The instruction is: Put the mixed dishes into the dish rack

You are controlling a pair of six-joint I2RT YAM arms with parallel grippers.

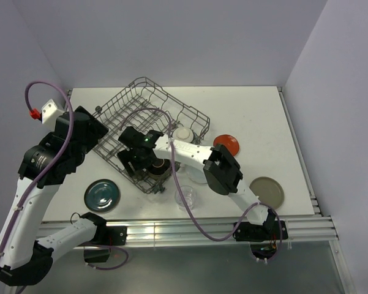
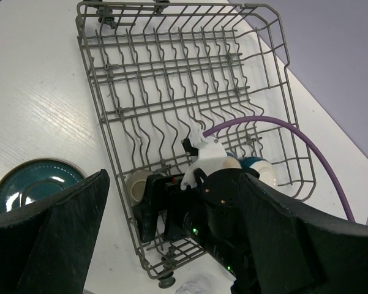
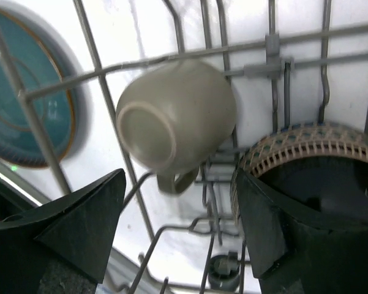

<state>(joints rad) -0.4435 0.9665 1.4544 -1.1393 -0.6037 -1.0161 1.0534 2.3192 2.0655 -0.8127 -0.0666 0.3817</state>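
Observation:
The grey wire dish rack [image 1: 148, 116] stands at the middle left of the table. My right gripper [image 1: 133, 160] is open inside its near corner. In the right wrist view the open gripper [image 3: 180, 226] is just short of a beige cup [image 3: 174, 116] lying on its side in the rack, with a dark bowl with a patterned rim [image 3: 312, 165] to its right. My left gripper [image 1: 95, 131] is open and empty, held above the rack's left side [image 2: 171, 92]. A teal plate [image 1: 102, 195], a clear glass [image 1: 187, 197], a red-orange plate [image 1: 227, 144] and a beige plate [image 1: 267, 191] lie on the table.
A pale white dish [image 1: 183, 133] sits in the rack's right part. A purple cable [image 2: 281, 125] arches over the rack along the right arm. Walls close the table at the back and the sides. A metal rail [image 1: 190, 229] runs along the near edge.

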